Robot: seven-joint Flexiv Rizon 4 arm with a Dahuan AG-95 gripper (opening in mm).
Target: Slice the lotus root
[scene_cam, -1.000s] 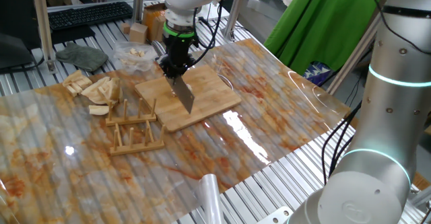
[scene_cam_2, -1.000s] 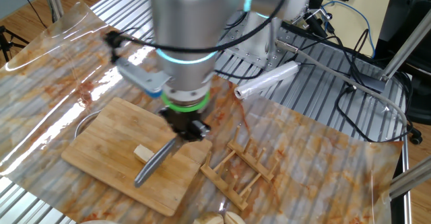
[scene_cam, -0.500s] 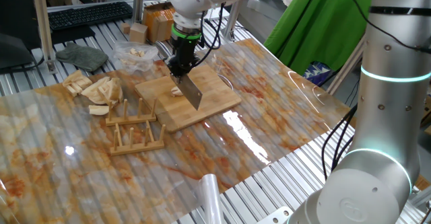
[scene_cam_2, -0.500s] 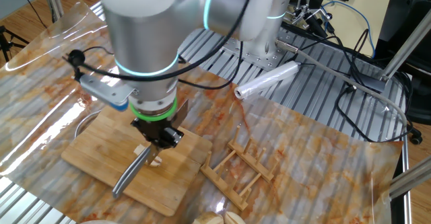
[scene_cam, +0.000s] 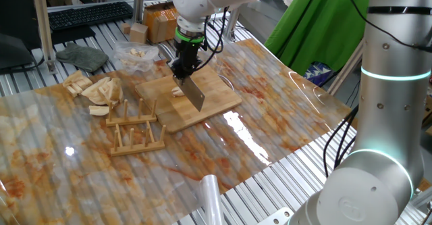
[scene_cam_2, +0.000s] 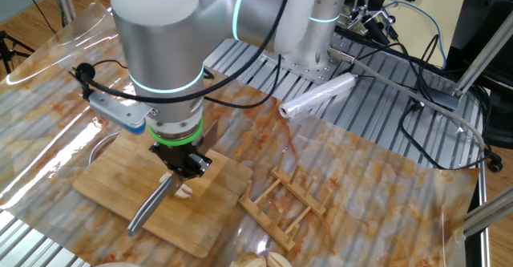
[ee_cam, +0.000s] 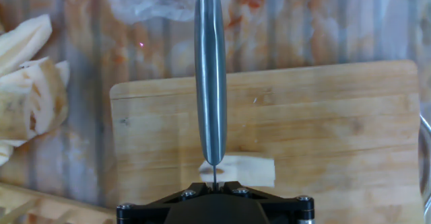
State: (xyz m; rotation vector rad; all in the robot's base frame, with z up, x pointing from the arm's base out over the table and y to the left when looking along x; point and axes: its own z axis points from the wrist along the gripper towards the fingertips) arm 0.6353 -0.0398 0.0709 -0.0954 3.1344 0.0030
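A wrinkled, rust-stained plastic sheet (scene_cam: 256, 151) covers the slatted metal table, with a keyboard (scene_cam: 88, 13) and a green cloth (scene_cam: 324, 22) in the background. Reading one fixed view from the left: well to the left of the gripper lies a heap of tan wedge slices (scene_cam: 94, 88), and a clear bag of pale chunks (scene_cam: 137, 55) sits behind it. Nearer, left and forward of the gripper, a small wooden rack (scene_cam: 135, 132) stands just beside the bamboo board (scene_cam: 216, 100).

The gripper (scene_cam: 183, 68) points straight down over the board with its jaws clamped on the top of a knife's blade, which slants down and away toward the board. In the other fixed view the gripper (scene_cam_2: 186, 166) hangs low and the knife (scene_cam_2: 151, 208) runs out to the lower left.

The lotus root (ee_cam: 237, 171), a small cream chunk, lies on the board directly beneath the gripper. In the hand view the knife's spine (ee_cam: 210, 83) crosses it near its left end; in one fixed view the lotus root (scene_cam: 177, 92) shows just left of the blade. Whether the edge already touches it I cannot tell.

To cut well, I judge the blade should come straight down across the chunk without twisting, taking a thin slice off the end. A loose piece this small could skid or roll away under a slanted push.
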